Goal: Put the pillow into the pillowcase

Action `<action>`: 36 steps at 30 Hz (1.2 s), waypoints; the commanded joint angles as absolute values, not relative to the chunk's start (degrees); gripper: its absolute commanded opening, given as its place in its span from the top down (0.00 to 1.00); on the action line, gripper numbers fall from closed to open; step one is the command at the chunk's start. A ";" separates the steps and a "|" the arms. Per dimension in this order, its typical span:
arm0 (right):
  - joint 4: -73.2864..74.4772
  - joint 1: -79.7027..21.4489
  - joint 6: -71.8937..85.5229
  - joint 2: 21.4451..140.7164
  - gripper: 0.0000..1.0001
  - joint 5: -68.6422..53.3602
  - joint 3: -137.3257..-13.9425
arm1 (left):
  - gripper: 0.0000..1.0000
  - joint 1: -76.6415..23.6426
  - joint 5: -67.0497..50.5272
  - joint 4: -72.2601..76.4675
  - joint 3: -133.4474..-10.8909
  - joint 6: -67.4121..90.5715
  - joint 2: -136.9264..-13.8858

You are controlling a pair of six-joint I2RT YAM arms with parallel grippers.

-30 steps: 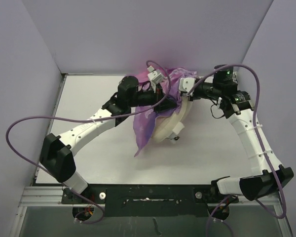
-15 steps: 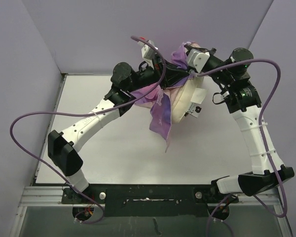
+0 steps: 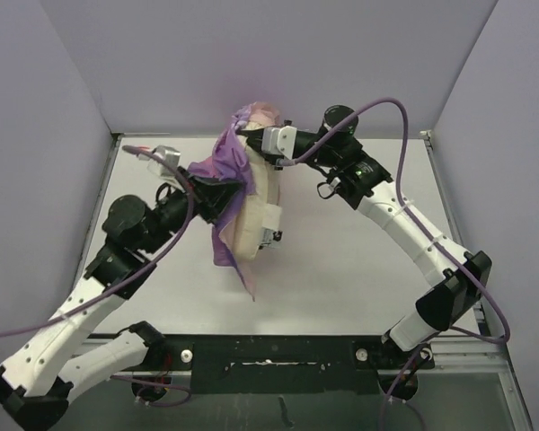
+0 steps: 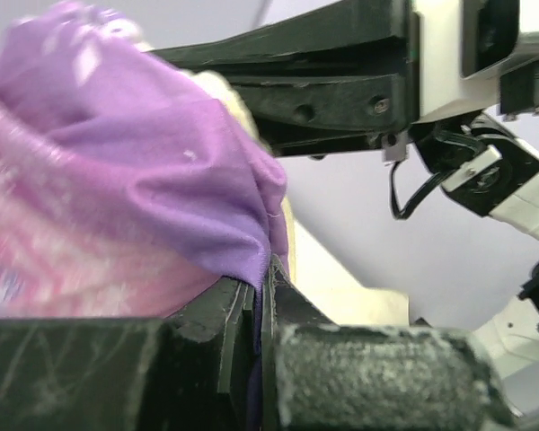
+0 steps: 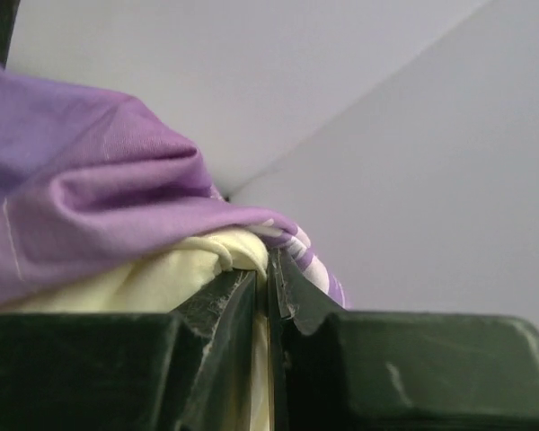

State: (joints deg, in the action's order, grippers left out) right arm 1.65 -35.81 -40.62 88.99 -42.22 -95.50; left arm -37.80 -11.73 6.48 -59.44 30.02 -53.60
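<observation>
The cream pillow [image 3: 259, 202] hangs lifted above the table's far middle, half wrapped by the purple pillowcase [image 3: 217, 175], which trails down at its left side. My left gripper [image 3: 226, 187] is shut on a fold of the pillowcase [image 4: 144, 180]; the purple cloth runs between its jaws [image 4: 259, 292], and the cream pillow [image 4: 341, 287] shows just behind. My right gripper [image 3: 250, 136] grips the top of the bundle. It is shut [image 5: 269, 269] on cream pillow fabric [image 5: 162, 278], with the pillowcase [image 5: 90, 189] bunched over it. The bear face and the text are hidden.
The white table [image 3: 359, 269] is walled by grey panels at the left, back and right. A small dark tag [image 3: 271, 235] hangs off the pillow's lower right. The right arm reaches in from the right.
Both grippers have carried the bundle left and a little higher. The left arm has drawn back toward the near left. The pillowcase tail now hangs lower left.
</observation>
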 commanded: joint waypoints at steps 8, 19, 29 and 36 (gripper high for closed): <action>-12.12 -42.98 -25.69 93.06 1.00 -48.89 -86.52 | 1.00 -38.49 -0.31 -20.11 -52.53 33.51 -42.37; -13.15 -37.96 -22.92 88.31 1.00 -48.02 -79.32 | 0.46 -40.07 -3.68 -24.55 -61.86 18.49 -49.83; -16.64 -37.02 -19.25 88.69 1.00 -48.51 -76.97 | 0.02 -41.47 8.34 -31.78 -65.25 7.88 -49.76; -16.70 -36.75 -18.47 88.64 1.00 -48.93 -76.30 | 0.02 -43.31 14.28 -27.26 -64.87 -11.61 -54.57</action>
